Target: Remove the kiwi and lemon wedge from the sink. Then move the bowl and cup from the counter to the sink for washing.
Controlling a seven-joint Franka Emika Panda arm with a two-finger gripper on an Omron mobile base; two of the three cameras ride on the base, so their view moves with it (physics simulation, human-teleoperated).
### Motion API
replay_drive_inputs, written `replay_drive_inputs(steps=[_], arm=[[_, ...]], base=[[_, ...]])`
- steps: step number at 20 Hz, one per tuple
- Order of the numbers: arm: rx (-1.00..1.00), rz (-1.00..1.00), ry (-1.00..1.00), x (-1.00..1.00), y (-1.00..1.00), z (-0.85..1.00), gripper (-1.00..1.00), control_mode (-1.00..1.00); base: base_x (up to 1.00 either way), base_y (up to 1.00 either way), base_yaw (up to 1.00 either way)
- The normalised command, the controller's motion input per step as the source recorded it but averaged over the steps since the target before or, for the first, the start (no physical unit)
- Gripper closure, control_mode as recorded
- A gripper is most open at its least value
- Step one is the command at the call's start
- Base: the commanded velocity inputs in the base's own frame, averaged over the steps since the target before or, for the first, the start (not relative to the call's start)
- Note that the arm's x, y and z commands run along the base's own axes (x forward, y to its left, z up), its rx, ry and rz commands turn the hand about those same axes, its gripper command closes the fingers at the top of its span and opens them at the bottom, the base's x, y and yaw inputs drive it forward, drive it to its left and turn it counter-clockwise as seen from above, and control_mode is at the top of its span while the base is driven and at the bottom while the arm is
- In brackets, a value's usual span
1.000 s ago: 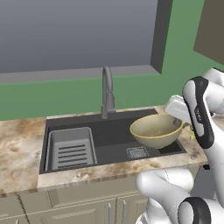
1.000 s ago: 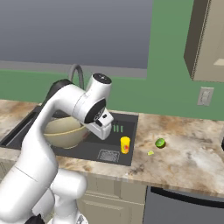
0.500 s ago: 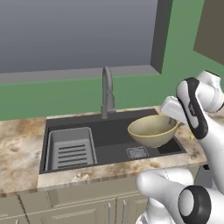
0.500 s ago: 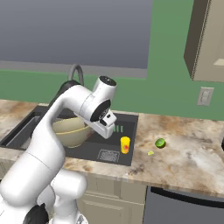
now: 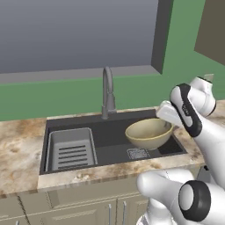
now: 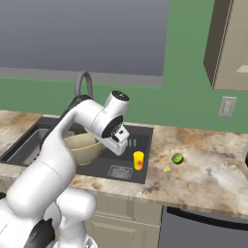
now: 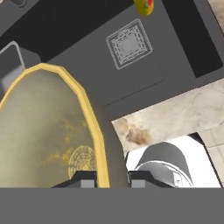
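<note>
Ribbed rack insert (image 5: pixel 71 150): left end of sink (image 5: pixel 110 125). Bowl (image 5: pixel 148 133): rigid, glossy, likely slippery; we see it over the right of the basin, gripper (image 7: pixel 107 177) clenched on its rim, the best hold. Cup (image 6: pixel 138 160): right part of the basin, near the drain. Lemon wedge (image 6: pixel 166 169), then kiwi (image 6: pixel 177 158): on counter (image 6: pixel 203 174), right.

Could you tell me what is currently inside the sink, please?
The sink holds the grey rack, the cup and the bowl, hanging from the pincer. The floor beneath the bowl is hidden.
</note>
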Motion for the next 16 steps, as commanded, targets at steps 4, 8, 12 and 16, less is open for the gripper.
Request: replay_drive_inputs(steps=[4, 8, 12, 16], arm=[[0.00, 0.00, 0.00, 0.27, 0.06, -0.30, 1.00, -1.00], [0.00, 0.00, 0.00, 0.26, 0.09, -0.26, 1.00, -1.00], [0.01, 0.00, 0.00, 0.30, 0.12, -0.26, 1.00, -1.00], [0.01, 0.00, 0.00, 0.32, 0.09, -0.22, 1.00, -1.00]], base=[[0.00, 0.00, 0.00], [0.00, 0.00, 0.00], [0.00, 0.00, 0.00], [0.00, 0.00, 0.00]])
